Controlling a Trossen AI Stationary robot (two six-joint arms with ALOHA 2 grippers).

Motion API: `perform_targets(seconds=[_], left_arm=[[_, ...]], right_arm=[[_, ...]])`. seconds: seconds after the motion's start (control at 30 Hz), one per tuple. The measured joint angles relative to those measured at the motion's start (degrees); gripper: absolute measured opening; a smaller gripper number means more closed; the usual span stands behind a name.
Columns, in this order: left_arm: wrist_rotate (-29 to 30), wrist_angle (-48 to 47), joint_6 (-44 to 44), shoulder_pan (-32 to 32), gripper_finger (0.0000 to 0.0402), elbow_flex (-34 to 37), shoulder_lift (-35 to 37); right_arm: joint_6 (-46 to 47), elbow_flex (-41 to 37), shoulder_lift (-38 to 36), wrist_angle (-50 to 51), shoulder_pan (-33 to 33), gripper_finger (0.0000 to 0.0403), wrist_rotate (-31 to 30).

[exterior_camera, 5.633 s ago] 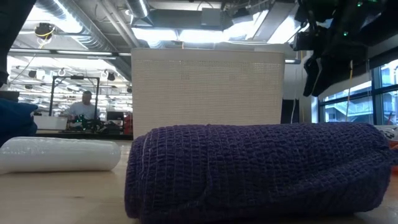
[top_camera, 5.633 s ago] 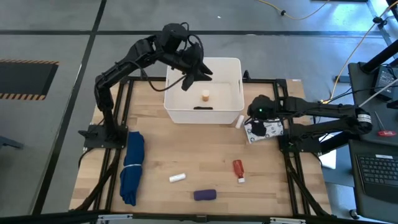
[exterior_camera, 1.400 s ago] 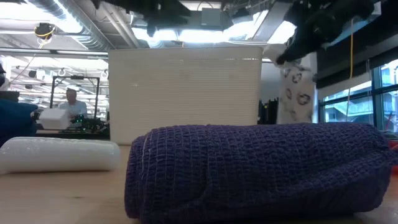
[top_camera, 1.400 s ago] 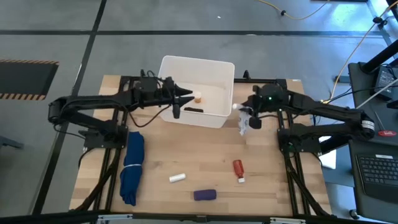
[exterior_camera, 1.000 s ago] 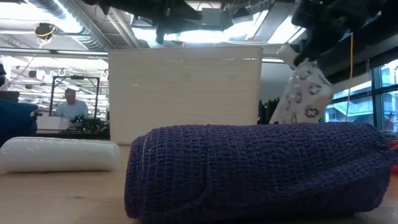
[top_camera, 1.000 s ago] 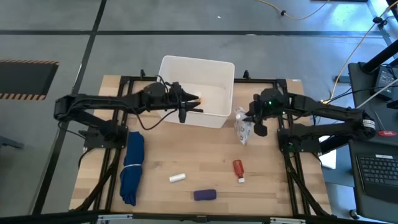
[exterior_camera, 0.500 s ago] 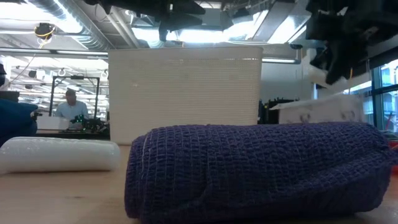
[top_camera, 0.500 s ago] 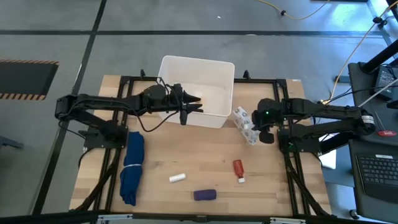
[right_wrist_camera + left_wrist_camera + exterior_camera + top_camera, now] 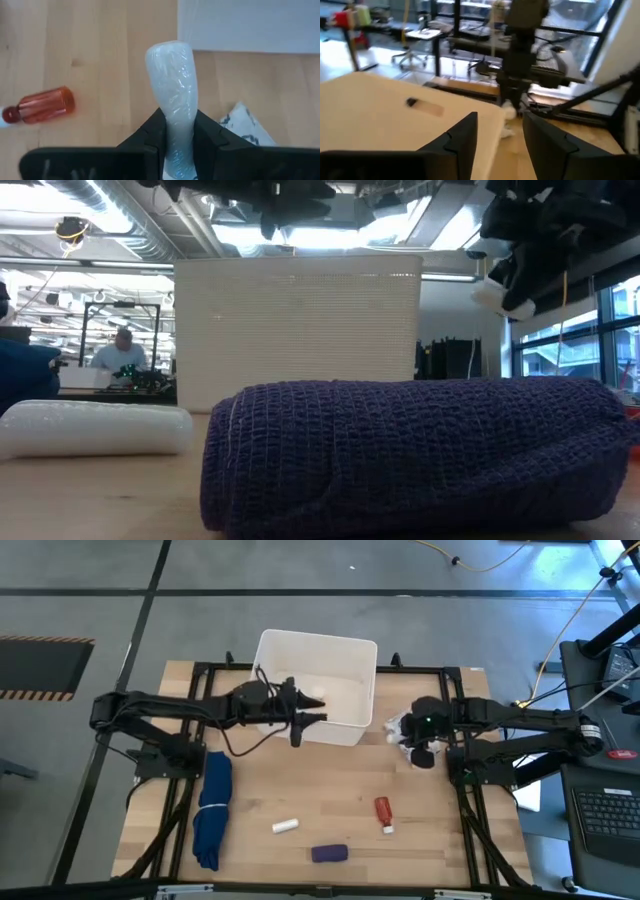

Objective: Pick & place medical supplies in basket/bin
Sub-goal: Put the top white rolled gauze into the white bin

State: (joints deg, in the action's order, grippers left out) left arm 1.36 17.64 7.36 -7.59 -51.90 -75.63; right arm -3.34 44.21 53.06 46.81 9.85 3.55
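The white tub [image 9: 330, 660] stands at the table's far middle. My left gripper [image 9: 306, 718] is open and empty over its near wall; a black piece [image 9: 411, 102] lies inside the tub. My right gripper [image 9: 408, 735] is to the tub's right, shut on a white wrapped roll [image 9: 171, 100]. The silvery blister pack [image 9: 248, 123] lies on the table beside it. A red tube [image 9: 383, 813], a second white roll [image 9: 286, 826] and a purple roll [image 9: 329, 853] lie on the near table. My right gripper pinches the white roll between its two fingers at its rear part [image 9: 175, 142]. The fingers slant down from the table's right and lie along the roll. Its free end [image 9: 167, 55] sticks out past the fingertips toward the tub. The roll [image 9: 500, 297] is lifted clear of the table.
A long folded blue cloth [image 9: 212, 808] lies along the table's left side. In the low view the purple roll [image 9: 410, 450] fills the foreground. A person [image 9: 122, 352] shows in the room behind. Bare wood lies between the tub and the near items.
The blister pack, which hung by my right gripper a second ago, has fallen flat onto the table right of the tub. My right gripper has closed on the white roll and has risen a little.
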Motion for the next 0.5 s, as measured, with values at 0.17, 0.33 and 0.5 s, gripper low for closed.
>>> perform_targets(seconds=[0.17,0.33,0.5], left_arm=[[-2.61,8.40,3.14,1.63,0.0185,-0.02,-3.84],[-1.81,7.61,3.67,2.01,0.0208,-4.15,-8.70],[-1.95,7.40,-5.90,2.82,0.0207,-11.87,-15.23]], right_arm=[[-0.83,5.71,0.00,1.08,0.02,0.0065,-1.10],[-1.97,13.46,0.24,-3.70,0.04,0.0065,-2.47],[-3.04,17.01,2.82,-13.31,0.04,0.0065,-2.42]])
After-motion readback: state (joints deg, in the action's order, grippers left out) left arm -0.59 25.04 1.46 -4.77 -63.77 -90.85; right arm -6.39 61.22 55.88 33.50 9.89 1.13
